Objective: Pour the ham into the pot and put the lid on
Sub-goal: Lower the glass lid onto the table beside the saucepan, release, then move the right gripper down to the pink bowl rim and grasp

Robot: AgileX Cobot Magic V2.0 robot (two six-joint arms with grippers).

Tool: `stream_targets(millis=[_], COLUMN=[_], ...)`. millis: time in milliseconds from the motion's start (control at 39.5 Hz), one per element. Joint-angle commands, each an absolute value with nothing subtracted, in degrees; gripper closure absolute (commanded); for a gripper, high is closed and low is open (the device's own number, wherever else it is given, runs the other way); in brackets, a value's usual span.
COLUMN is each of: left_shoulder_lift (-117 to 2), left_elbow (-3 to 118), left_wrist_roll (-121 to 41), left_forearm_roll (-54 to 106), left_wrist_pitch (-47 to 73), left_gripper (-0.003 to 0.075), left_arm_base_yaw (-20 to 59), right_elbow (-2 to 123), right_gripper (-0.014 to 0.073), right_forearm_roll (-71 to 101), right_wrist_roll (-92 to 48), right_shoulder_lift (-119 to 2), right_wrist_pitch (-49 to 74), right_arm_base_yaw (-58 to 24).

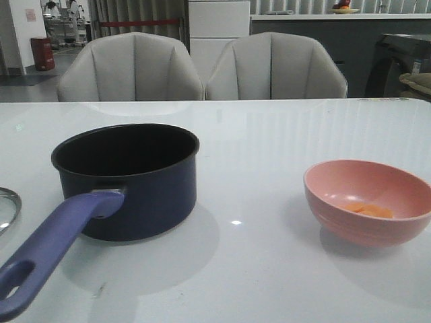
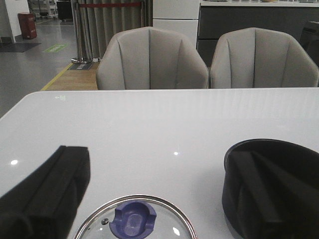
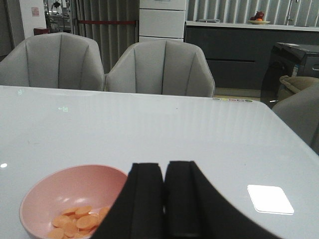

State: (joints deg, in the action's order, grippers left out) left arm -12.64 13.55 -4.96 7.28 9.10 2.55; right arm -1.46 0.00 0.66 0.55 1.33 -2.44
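White table (image 1: 269, 134): pot (image 1: 135, 182) handle (image 1: 50, 252) points toward camera, leftward.

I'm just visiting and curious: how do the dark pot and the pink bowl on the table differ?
The pot is dark navy with straight sides; the bowl is pink with rounded sides. The pot has a long blue handle; the bowl has none. The pot looks empty inside; the bowl holds the orange ham pieces. Both are round, upright, and uncovered on the white table.
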Motion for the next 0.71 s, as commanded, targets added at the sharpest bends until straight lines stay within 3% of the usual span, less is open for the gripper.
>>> stream_targets(millis=[0,304,532,684], left_shoulder_lift=[-13.06,-13.06,-13.06,-13.06], left_elbow=[15.06,15.06,15.06,15.06], left_wrist_roll=[-4.9,-4.9,-4.9,-4.9], left_forearm_roll=[7.8,7.8,7.8,7.8], left_wrist_pitch=[4.05,4.05,4.05,4.05], left_gripper=[0.0125,0.0125,0.0125,0.0125], left_arm_base_yaw=[2.9,2.9,2.9,2.9], right_elbow=[-2.07,-2.07,-1.46,7.76], right_gripper=[0.0456,0.0456,0.0456,0.0456], right_forearm_roll=[0.0,0.0,0.84,1.44], right_wrist_roll=[0.5,0.5,1.18,2.83], right_shoulder_lift=[1.61,1.61,1.61,-0.22], right_wrist_pitch=[-3.52,-4.93,-14.93,2.82], right_arm_base_yaw=[-2.16,-2.16,-2.22,-2.22])
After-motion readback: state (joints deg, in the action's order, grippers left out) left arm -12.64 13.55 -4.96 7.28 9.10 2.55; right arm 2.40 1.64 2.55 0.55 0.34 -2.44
